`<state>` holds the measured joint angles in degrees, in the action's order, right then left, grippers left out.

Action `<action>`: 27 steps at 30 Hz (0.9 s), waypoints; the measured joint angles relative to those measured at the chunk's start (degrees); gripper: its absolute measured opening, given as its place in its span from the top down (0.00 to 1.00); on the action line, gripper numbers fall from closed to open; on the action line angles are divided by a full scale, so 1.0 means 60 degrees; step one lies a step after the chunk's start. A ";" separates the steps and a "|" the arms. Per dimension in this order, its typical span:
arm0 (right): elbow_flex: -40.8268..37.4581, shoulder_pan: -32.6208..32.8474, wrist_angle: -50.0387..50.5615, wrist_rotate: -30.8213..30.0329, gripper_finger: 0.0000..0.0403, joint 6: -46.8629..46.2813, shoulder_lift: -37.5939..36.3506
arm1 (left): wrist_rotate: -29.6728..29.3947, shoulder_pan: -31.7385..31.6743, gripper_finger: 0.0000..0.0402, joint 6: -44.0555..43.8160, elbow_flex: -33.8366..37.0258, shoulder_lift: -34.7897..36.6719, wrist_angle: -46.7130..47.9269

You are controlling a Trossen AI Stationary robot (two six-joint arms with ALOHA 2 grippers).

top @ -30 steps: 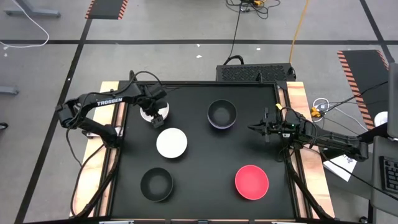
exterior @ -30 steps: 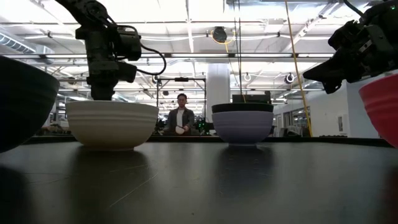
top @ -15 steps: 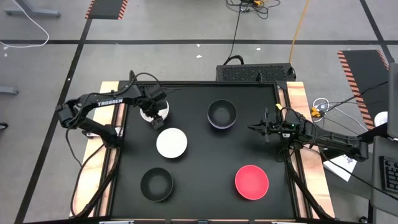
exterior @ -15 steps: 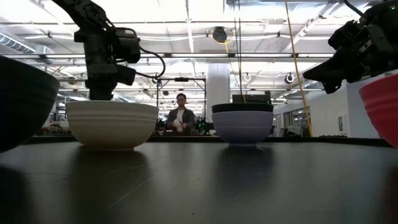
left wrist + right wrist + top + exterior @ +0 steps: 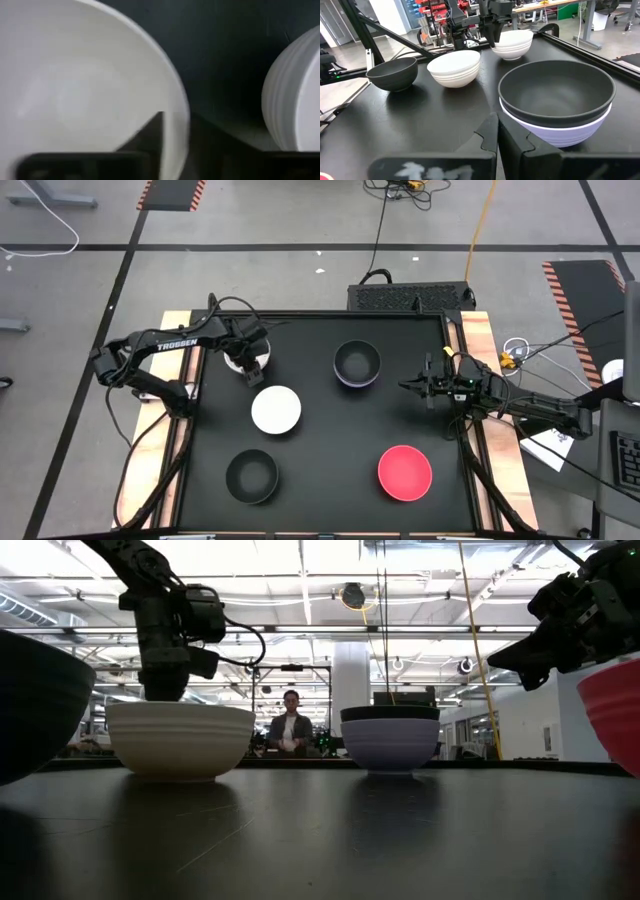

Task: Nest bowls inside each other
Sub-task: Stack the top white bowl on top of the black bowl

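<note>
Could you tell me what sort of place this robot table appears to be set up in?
Probably a large robotics lab or workshop: long ceiling lights over an open hall, hazard-striped floor mats and trailing cables around the table, and a person at a workstation behind it.

We see only small changes. The left gripper (image 5: 250,368), at the far white bowl (image 5: 240,363) near the table's back left, has drawn its fingers in: in the left wrist view they now stand on either side of that bowl's rim (image 5: 177,112), one inside and one outside. In the low view the left arm's wrist sits slightly lower and a touch further left than a second ago. In the room behind the table, the person (image 5: 291,730) has shifted their hands a little in front of their chest.
</note>
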<state>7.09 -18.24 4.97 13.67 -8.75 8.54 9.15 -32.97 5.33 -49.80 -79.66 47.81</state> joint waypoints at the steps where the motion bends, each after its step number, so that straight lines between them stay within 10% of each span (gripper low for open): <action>1: 0.0000 0.0003 0.0000 0.0000 1.00 -0.0001 0.0000 | 0.0002 0.0000 0.91 0.0041 0.0000 0.0000 0.0008; 27: 0.0000 0.0000 0.0033 -0.0004 1.00 -0.0036 0.0000 | 0.0319 -0.0059 0.99 0.0401 -0.0069 0.2253 -0.0780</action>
<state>7.09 -18.24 5.17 13.65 -8.97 8.54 11.06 -33.33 7.74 -50.22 -66.14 43.13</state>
